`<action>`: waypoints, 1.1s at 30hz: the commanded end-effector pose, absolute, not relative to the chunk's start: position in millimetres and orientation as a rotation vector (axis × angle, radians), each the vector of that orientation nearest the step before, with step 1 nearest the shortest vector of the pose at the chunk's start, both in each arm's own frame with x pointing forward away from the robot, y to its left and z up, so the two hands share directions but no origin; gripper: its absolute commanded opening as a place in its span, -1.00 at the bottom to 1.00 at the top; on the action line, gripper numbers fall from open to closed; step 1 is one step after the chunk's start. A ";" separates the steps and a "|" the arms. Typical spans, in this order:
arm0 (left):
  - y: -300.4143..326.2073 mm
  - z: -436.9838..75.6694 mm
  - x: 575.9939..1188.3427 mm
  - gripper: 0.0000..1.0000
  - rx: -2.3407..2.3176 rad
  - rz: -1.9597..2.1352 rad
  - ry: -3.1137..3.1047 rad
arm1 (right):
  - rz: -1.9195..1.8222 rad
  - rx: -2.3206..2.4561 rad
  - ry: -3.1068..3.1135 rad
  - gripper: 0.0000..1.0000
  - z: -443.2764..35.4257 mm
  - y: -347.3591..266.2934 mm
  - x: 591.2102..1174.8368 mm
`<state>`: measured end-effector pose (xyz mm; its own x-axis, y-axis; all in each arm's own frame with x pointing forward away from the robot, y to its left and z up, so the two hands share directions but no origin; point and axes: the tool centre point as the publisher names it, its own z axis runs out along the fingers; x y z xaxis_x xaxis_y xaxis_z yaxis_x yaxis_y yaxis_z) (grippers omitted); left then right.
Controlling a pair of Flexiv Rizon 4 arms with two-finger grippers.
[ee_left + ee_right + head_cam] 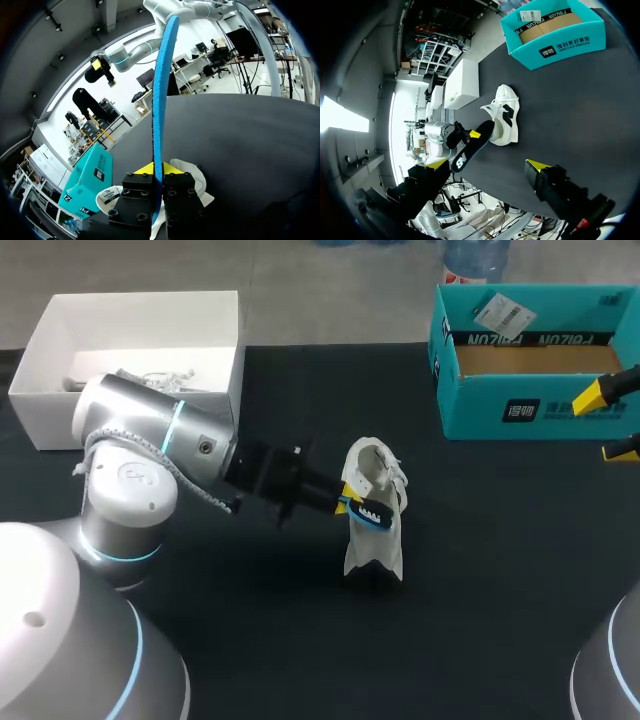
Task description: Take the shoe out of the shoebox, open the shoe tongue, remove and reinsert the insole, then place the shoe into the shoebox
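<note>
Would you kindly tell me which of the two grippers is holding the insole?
The left gripper: it is shut on the insole, beside the white shoe. The right gripper is open and empty, near the teal box.

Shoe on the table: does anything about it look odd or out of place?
Only its insole: it is out of the shoe, clamped on edge in the left gripper beside it. Nothing looks spilled or damaged.
</note>
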<state>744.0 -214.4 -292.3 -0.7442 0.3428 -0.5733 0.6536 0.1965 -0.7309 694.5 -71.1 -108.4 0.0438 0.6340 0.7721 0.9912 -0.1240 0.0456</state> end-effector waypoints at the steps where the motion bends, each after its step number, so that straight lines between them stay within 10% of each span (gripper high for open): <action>1: -222.6 -297.9 748.5 -1.00 0.951 -1.560 2.203 | -0.899 -1.815 -1.633 1.00 -108.8 -70.7 693.8; 33: -266.0 -267.7 724.6 -1.00 1.000 -1.737 2.005 | -0.899 -1.815 -1.633 1.00 -108.8 -70.7 693.8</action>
<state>721.0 -250.2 -258.5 -0.7123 0.3039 -0.6327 0.6694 0.0227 -0.7426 694.3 -71.0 -108.8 0.0440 0.6338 0.7723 0.9912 -0.1243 0.0456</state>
